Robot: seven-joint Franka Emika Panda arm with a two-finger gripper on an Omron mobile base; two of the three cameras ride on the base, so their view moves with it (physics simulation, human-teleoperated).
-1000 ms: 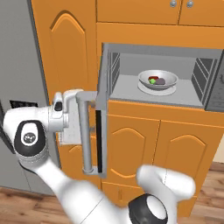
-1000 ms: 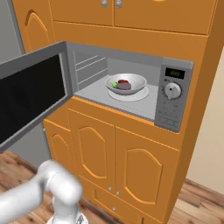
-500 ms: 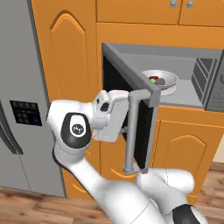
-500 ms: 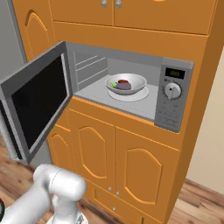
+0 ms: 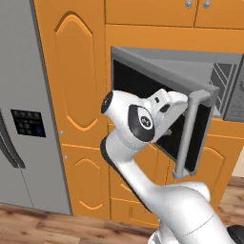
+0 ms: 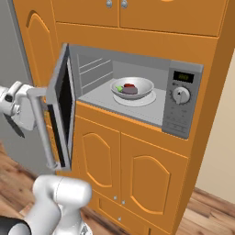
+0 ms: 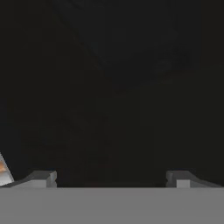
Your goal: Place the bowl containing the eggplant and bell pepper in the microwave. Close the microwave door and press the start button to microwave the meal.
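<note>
The microwave (image 6: 137,69) is built into orange cabinets. Inside it sits the pale bowl (image 6: 133,87), holding the dull purple eggplant (image 6: 131,91) and the red bell pepper (image 6: 129,85). The microwave door (image 6: 63,108) stands about half shut, slanting out from the cabinet front. Its long bar handle (image 6: 42,128) is on the outer side. My gripper (image 5: 178,108) is against the door's outer dark glass, beside the handle (image 5: 190,133). In the hand view the gripper (image 7: 111,179) is open, its fingertips (image 7: 43,178) wide apart, with only dark glass ahead and nothing between them.
The control panel (image 6: 180,103) with a round knob is at the microwave's right. A grey fridge (image 5: 24,109) stands left of the cabinets. Orange cupboard doors (image 6: 119,165) lie below the microwave, and a wood floor (image 5: 57,226) is underneath.
The door has swung from wide open to about half shut, with my hand moving along with it on its outer face. The bowl has stayed in place.
</note>
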